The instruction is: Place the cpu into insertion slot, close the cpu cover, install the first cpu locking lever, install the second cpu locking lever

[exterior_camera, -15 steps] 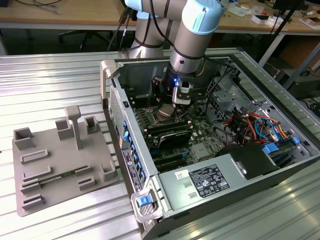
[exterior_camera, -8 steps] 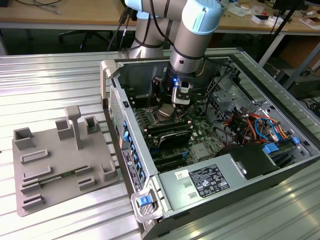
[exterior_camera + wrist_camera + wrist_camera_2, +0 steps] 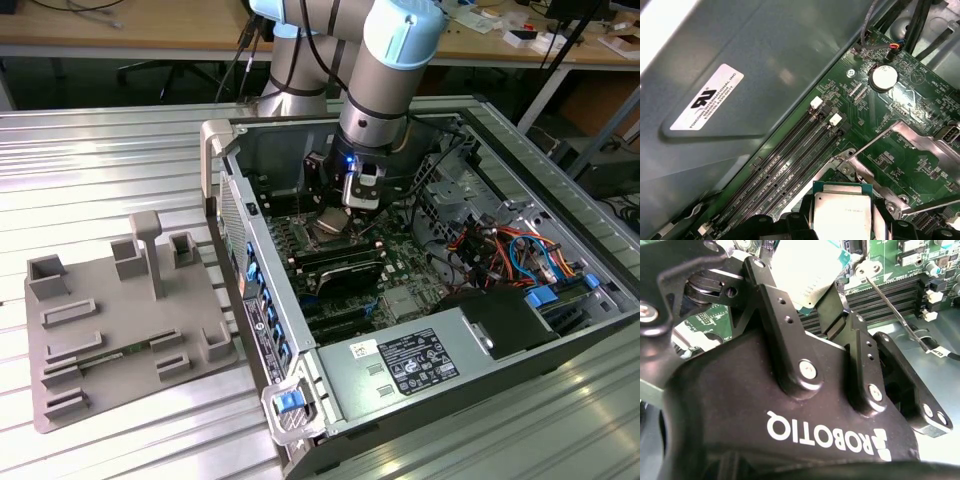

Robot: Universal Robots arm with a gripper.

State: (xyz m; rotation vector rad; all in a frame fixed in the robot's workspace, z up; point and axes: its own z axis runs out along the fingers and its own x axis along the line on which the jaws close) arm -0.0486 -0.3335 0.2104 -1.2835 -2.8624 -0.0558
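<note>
Gripping the cpu [image 3: 842, 210] by two edges, fingers [image 3: 801, 226] clamped tight on it. Holding it flat, metal side up, likely to line it up square with the slot. Hanging low inside the case [image 3: 232, 210], at 12 o'clock from the memory sticks [image 3: 340, 262] in the exterior view. Showing beside it the cover [image 3: 930, 145], seemingly swung open, and a thin lever [image 3: 867, 142] aside, probably to keep the way clear. Cannot see the slot: hidden under the cpu. Cannot tell if touching down yet.
</note>
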